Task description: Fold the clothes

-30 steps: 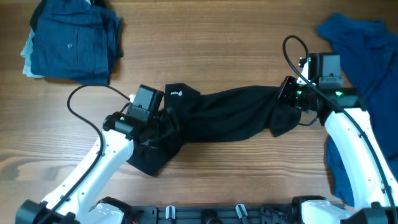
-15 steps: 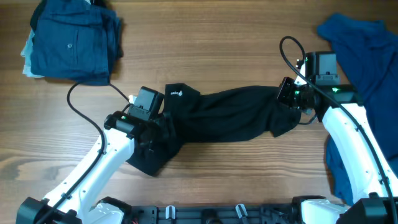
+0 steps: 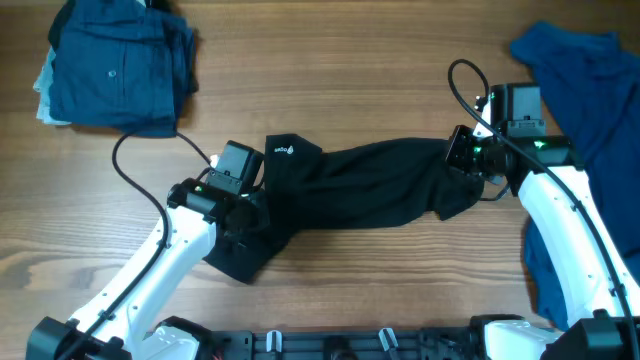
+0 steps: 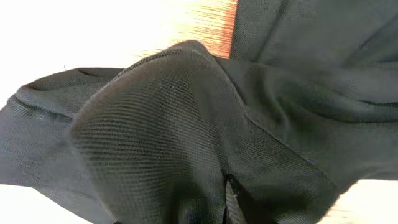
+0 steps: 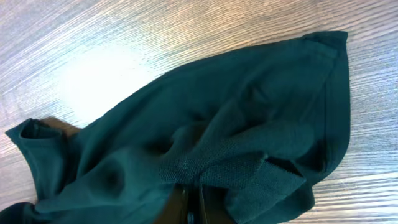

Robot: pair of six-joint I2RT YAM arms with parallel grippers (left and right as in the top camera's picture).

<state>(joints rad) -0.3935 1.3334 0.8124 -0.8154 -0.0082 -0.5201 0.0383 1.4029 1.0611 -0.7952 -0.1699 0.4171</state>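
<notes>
Left wrist view, closest in: seems to nip a bunched fold of the black garment [image 4: 186, 124] in the left gripper [image 4: 231, 204]. Same in the right gripper [image 5: 193, 202], closed on a gathered edge. From overhead, lies stretched across the table [image 3: 350, 80], long axis left to right, one end at each arm's jaws. Farther back, a folded blue stack [image 3: 115, 65] and a loose blue garment [image 3: 590, 80].

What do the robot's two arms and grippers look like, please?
The left arm and right arm both have smooth white tubular links with black joints. Each wrist carries a boxy black module with small green lights, and a thin black cable loops from it. The dark fingers are mostly hidden in the black garment.
</notes>
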